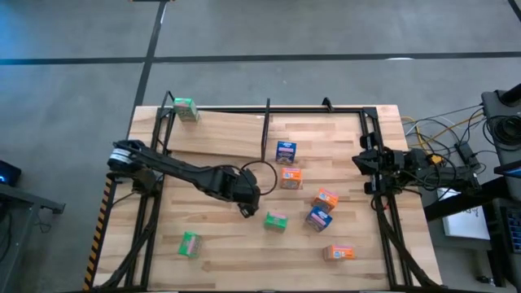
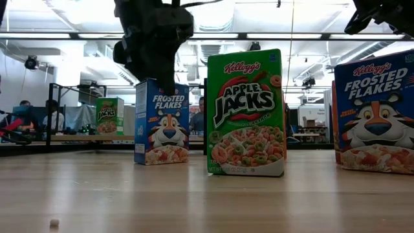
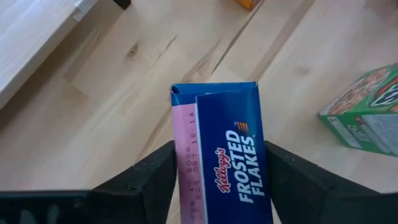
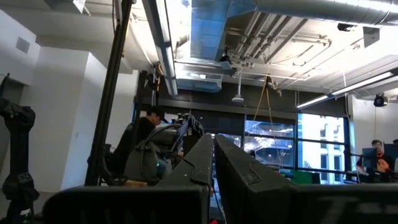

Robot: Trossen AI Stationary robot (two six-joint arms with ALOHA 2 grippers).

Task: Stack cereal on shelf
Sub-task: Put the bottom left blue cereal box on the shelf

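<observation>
A blue Frosted Flakes cereal box (image 2: 162,123) stands upright on the wooden table, its base on the tabletop. My left gripper (image 3: 219,149) comes down over its top, one finger on each side. In the high view my left gripper (image 1: 247,205) hides this box. A green Apple Jacks box (image 2: 246,113) stands just right of it. One green box (image 1: 186,108) sits on the shelf (image 1: 228,122) at the far left. My right gripper (image 4: 212,163) is shut at the table's right edge, pointing up into the room. My left gripper has the blue box's upper end (image 3: 181,163) between its two fingers, one finger (image 3: 155,177) against each opposite side. The fingers come from above, slanting steeply down. The box stays upright with its bottom edge (image 2: 162,160) on the table.
Loose boxes lie around the table's middle and near side: blue (image 1: 286,150), orange (image 1: 291,177), orange (image 1: 326,198), blue (image 1: 318,218), green (image 1: 276,220), green (image 1: 190,244), orange (image 1: 339,253). A black upright rod (image 1: 266,122) stands at the shelf's right end.
</observation>
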